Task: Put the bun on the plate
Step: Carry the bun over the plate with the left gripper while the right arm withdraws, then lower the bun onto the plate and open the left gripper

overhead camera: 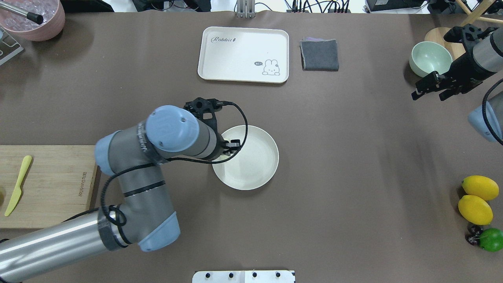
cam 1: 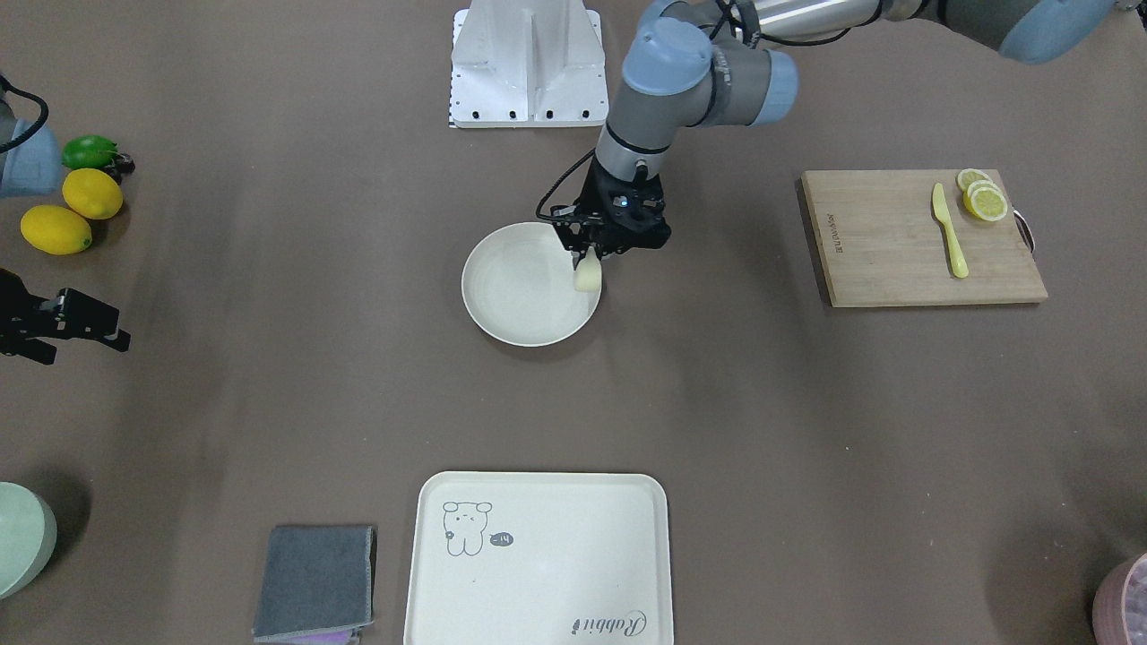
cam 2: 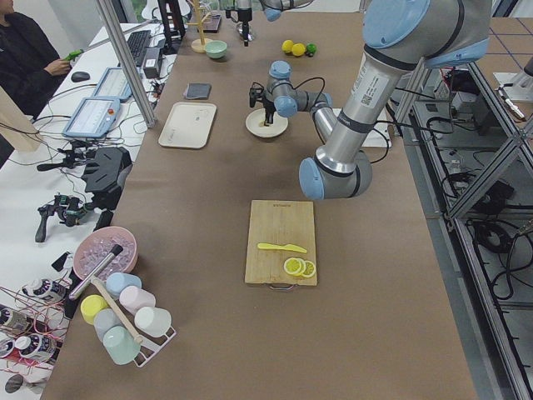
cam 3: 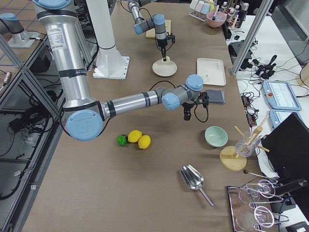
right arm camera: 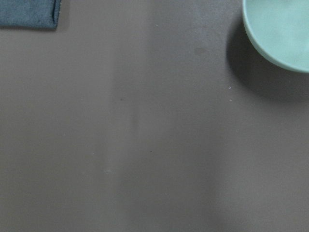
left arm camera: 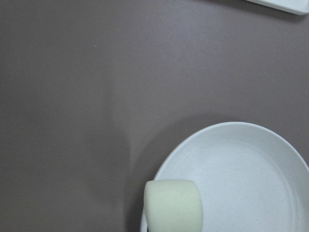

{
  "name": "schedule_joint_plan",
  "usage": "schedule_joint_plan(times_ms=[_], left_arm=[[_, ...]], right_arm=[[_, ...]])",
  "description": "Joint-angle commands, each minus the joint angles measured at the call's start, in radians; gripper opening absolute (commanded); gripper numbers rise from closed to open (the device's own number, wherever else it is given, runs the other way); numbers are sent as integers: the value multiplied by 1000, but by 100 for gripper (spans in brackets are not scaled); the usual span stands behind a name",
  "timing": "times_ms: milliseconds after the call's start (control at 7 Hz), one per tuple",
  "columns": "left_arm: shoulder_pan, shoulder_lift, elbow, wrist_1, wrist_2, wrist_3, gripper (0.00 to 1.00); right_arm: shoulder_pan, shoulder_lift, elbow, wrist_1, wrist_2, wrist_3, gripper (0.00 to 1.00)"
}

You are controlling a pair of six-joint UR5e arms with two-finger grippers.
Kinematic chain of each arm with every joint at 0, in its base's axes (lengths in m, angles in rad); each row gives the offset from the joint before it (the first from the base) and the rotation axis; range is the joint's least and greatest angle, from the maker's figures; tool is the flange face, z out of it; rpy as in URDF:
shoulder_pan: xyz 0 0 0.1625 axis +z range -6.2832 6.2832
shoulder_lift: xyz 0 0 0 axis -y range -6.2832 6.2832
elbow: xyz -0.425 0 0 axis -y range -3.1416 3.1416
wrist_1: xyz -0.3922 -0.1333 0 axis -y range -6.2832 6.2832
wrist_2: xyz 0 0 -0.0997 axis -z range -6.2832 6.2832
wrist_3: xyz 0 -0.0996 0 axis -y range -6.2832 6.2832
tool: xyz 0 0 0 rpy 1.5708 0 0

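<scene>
The bun (cam 1: 587, 274), a small pale cream roll, hangs in my left gripper (cam 1: 588, 260), which is shut on it. It is over the edge of the round cream-white plate (cam 1: 520, 296) at the table's middle. In the left wrist view the bun (left arm camera: 173, 205) overlaps the plate's (left arm camera: 241, 174) left rim; I cannot tell whether they touch. From overhead my left arm hides the bun, and only the plate (overhead camera: 253, 165) shows. My right gripper (overhead camera: 428, 95) hovers open and holds nothing, far off by the pale green bowl (overhead camera: 430, 59).
A cartoon-print tray (overhead camera: 243, 53) and a grey cloth (overhead camera: 319, 54) lie on the far side. A cutting board (cam 1: 918, 237) carries a yellow knife (cam 1: 950, 230) and lemon slices (cam 1: 984, 197). Two lemons (overhead camera: 477, 198) and a lime (overhead camera: 491, 239) sit near the right arm.
</scene>
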Motion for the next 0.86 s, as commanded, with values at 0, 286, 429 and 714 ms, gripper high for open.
schedule_joint_plan(times_ms=[0, 286, 429, 714], left_arm=[[32, -78, 103, 2, 40, -28, 31], [33, -77, 105, 2, 43, -28, 43], [33, -75, 105, 2, 43, -28, 65], [26, -65, 93, 4, 52, -20, 98]], right_arm=[[4, -13, -3, 0, 0, -22, 100], [2, -10, -8, 2, -2, -22, 100], [-1, -10, -8, 0, -13, -22, 100], [1, -12, -8, 3, -7, -22, 100]])
